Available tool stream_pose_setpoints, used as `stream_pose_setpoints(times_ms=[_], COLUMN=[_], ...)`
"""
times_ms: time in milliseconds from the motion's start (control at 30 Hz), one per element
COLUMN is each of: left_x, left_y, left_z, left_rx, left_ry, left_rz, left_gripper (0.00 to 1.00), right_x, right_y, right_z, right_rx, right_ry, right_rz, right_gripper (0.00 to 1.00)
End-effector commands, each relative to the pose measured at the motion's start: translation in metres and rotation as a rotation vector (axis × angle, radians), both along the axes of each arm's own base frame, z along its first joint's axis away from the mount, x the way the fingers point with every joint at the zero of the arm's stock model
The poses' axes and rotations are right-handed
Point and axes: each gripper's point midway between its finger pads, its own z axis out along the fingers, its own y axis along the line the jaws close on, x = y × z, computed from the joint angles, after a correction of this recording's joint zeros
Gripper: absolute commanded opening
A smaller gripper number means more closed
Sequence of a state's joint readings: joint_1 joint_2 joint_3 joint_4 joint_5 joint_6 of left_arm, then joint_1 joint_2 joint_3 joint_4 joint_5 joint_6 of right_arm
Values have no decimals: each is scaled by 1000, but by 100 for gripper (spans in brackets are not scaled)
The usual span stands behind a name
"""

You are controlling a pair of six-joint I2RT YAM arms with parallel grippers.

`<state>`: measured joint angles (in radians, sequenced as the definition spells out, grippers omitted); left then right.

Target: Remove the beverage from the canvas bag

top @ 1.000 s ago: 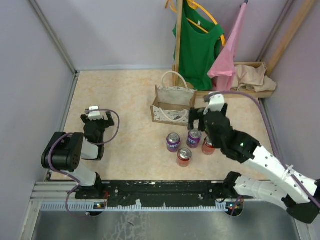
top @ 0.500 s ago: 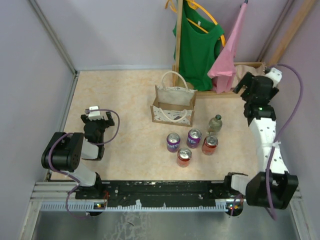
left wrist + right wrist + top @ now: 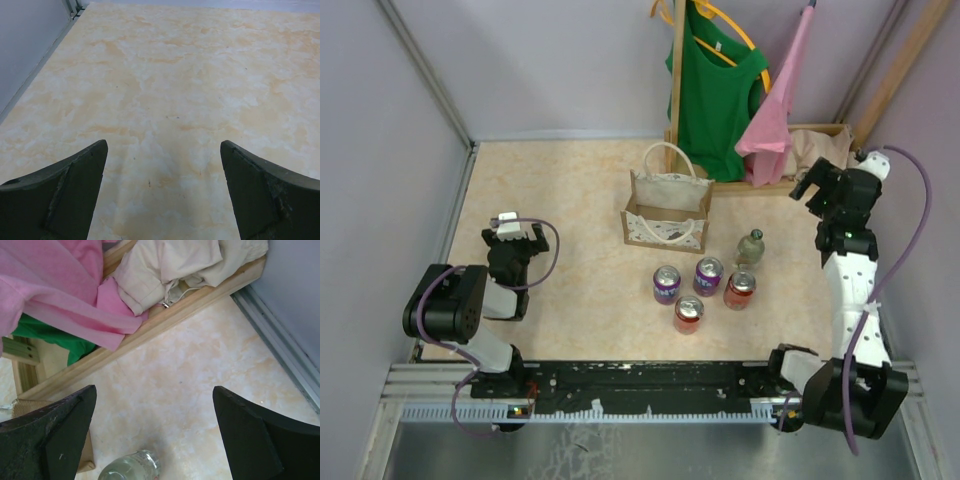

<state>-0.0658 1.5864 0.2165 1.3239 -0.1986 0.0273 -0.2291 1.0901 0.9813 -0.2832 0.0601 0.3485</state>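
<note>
Low in right wrist view, bottle [image 3: 131, 467] cropped

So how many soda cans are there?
4, all before the canvas bag: left purple can, right purple can, near red can, far-right red can. The bag might hide more.

i have bare table [image 3: 560, 200] from 7 to 11 o'clock of the bag [image 3: 667, 208]. four cans [image 3: 707, 275] and a bottle [image 3: 751, 246] crowd its 5 o'clock side; the clothes rack [image 3: 677, 90] stands just behind it at 1 o'clock.
</note>
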Motion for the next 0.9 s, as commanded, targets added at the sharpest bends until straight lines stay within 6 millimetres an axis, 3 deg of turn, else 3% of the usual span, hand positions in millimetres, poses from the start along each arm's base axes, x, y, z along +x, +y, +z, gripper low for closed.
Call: stream_pose_setpoints(times_ms=[0, 267, 867], left_x=[-1, -1, -1], left_y=[0, 0, 0], left_z=[0, 0, 0], left_rx=[5, 5, 4], left_ry=[-5, -5, -6], left_rz=[2, 2, 2], left_gripper=[100, 100, 100], right_x=[-17, -38, -44], right_y=[-10, -34, -44], right_z=[25, 38, 36], right_rx=[-84, -139, -133], right_ry=[-63, -89, -94], right_rz=[-49, -205, -284], right_gripper=[99, 99, 99])
